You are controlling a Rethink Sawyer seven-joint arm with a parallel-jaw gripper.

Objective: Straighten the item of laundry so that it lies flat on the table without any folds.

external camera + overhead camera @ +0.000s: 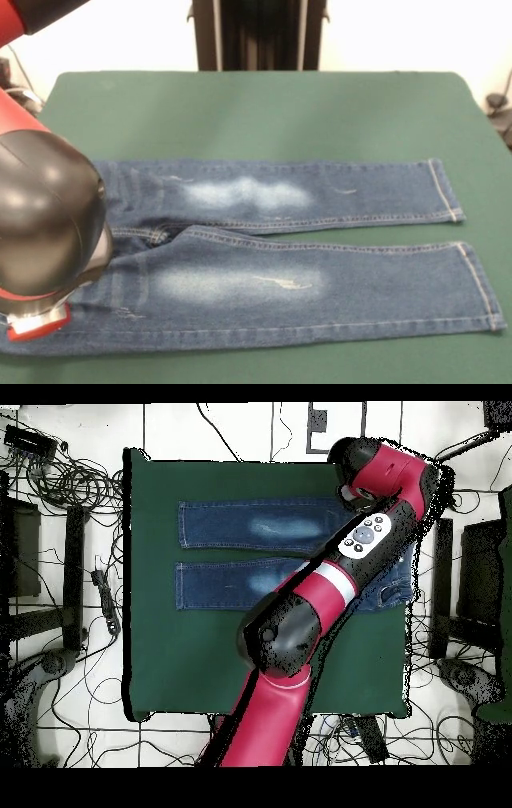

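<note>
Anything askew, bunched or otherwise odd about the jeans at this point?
Nothing stands out: the jeans lie flat on the table, both legs straight. The waist end is hidden behind the arm.

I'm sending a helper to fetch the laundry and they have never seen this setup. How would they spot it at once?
Look for the large table covered in dark green cloth, in front of the robot's pedestal. Spread across it lie the jeans, a small blue denim pair with both legs stretched side by side. Whitish faded patches on the thighs and tan stitching mark them, and they are the only cloth item lying there.
</note>
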